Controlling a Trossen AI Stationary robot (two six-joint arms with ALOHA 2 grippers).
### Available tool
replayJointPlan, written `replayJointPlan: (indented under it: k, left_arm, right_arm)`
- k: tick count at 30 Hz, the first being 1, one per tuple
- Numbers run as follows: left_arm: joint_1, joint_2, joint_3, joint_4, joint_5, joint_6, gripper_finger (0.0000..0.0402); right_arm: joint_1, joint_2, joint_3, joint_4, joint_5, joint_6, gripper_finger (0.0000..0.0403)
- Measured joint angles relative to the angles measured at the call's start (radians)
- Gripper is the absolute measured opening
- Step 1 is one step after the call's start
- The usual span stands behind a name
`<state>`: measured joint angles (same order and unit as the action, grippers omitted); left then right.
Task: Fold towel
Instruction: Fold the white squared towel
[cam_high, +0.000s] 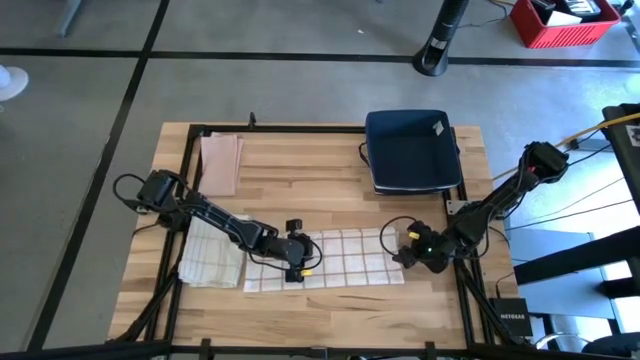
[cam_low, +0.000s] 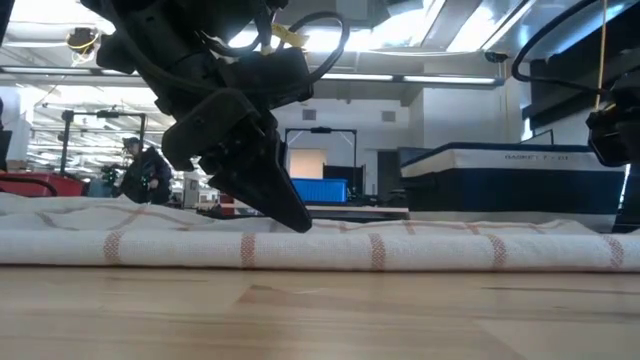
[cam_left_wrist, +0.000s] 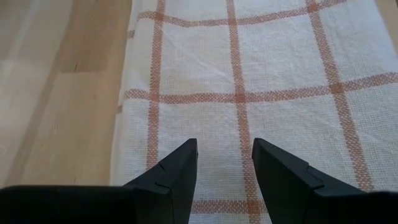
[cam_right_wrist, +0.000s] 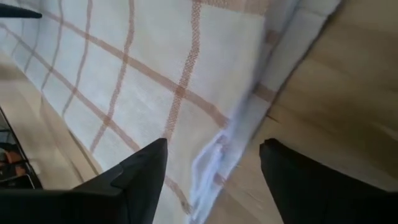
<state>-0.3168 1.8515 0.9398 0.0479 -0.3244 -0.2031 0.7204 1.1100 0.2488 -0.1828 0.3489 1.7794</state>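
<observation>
While the towel (cam_high: 325, 258) lies flat by the table's (cam_high: 300, 170) front edge, we see both grippers low.
Left gripper (cam_high: 296, 262) stands narrowly parted over its middle; right gripper (cam_high: 408, 253), spread wide, holds nothing at its right end.

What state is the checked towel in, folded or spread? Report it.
Folded once: the checked towel lies flat as a long doubled strip, and the low view shows a rounded, layered front edge.

We see the towel (cam_high: 345, 258), white with a thin orange-red check, lying flat on the wooden table near its front edge, folded into a long strip running left to right. At its right end the layered edge (cam_right_wrist: 224, 155) looks slightly rumpled.
</observation>
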Motion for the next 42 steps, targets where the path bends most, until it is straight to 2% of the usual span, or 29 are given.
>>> replayJointPlan:
  k: [10,16,22,26,30,32,36,42]
  left_arm:
    - [0.002,-0.001,0.000,0.027,0.000,0.004,0.0147]
    - [0.005,-0.001,0.000,0.029,0.000,0.029,0.0147]
    - [0.007,-0.001,0.000,0.102,0.000,0.065,0.0147]
    - [0.016,-0.001,0.000,0.144,0.000,0.080,0.0147]
    - [0.040,0.004,0.002,0.196,0.036,0.062,0.0147]
    - [0.052,0.014,0.011,0.213,0.048,0.062,0.0147]
    - [0.064,0.084,0.083,0.232,0.108,0.074,0.0147]
    - [0.057,0.248,0.262,0.223,0.138,0.079,0.0147]
  right_arm:
    - [-0.001,0.140,0.002,0.155,0.068,0.044,0.0220]
    - [0.000,0.173,0.001,0.195,0.114,0.076,0.0187]
    - [0.000,0.222,-0.002,0.250,0.148,0.050,0.0148]
    - [-0.001,0.244,0.002,0.281,0.173,-0.015,0.0108]
    - [-0.002,0.250,0.021,0.265,0.200,-0.122,0.0036]
    - [-0.002,0.252,0.031,0.263,0.212,-0.158,0.0013]
    - [-0.003,0.252,0.040,0.270,0.260,-0.143,0.0028]
    - [-0.002,0.250,0.043,0.279,0.273,-0.136,0.0010]
